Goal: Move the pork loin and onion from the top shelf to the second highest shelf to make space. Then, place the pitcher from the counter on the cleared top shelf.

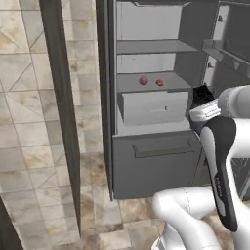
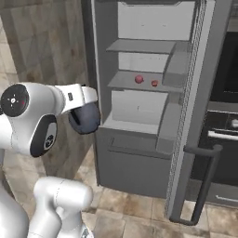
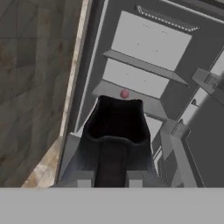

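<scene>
My gripper (image 3: 110, 179) is shut on the pitcher (image 3: 114, 127), a glossy black jug held in front of the open fridge. The pitcher (image 2: 84, 118) hangs left of the fridge's lower drawers, below shelf height; its dark top (image 1: 202, 93) shows beside my forearm. The top shelf (image 1: 151, 47) (image 2: 139, 46) is bare. On the second highest shelf (image 1: 127, 84) (image 2: 123, 82) sit the onion (image 1: 143, 80) (image 2: 139, 79) and, just right of it, the pork loin (image 1: 159, 82) (image 2: 155, 83). In the hand view the onion (image 3: 124, 94) peeks over the pitcher's rim. The counter is out of view.
A grey drawer box (image 1: 154, 107) sits under the second shelf, with a wide lower drawer (image 1: 156, 161) beneath. The open fridge door (image 2: 200, 116) with its bar handle (image 2: 204, 186) stands to the right, door bins (image 1: 224, 53) on it. A dark oven (image 2: 228, 69) lies beyond.
</scene>
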Controlling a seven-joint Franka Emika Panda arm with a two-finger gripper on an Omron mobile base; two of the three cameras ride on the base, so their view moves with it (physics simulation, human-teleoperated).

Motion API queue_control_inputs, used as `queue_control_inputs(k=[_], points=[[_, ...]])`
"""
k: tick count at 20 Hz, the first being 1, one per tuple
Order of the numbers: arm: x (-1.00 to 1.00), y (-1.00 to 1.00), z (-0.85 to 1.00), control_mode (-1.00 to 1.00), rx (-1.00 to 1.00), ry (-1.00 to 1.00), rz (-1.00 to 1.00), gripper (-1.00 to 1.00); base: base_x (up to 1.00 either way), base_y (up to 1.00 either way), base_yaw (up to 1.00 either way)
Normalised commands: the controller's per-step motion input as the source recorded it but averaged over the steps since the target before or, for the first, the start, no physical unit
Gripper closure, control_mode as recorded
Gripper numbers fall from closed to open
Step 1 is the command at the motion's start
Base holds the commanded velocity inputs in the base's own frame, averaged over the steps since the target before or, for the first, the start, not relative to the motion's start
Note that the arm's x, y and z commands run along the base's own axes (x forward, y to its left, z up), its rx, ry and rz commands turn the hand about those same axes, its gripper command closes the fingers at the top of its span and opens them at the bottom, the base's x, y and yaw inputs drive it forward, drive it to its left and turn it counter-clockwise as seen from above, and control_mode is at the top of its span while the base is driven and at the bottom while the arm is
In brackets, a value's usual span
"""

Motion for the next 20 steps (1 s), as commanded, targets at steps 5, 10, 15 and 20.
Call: queue_control_inputs(k=[5, 10, 15, 20], points=[[0.0, 0.0, 0.0, 1.0, 0.0, 0.0, 0.0, 1.0, 0.67, 0.0, -0.19], [0.0, 0.0, 0.0, 1.0, 0.0, 0.0, 0.0, 1.0, 0.75, 0.0, -0.17], [0.0, 0.0, 0.0, 1.0, 0.0, 0.0, 0.0, 1.0, 0.78, 0.0, -0.13], [0.0, 0.0, 0.0, 1.0, 0.0, 0.0, 0.0, 1.0, 0.67, 0.0, -0.07]])
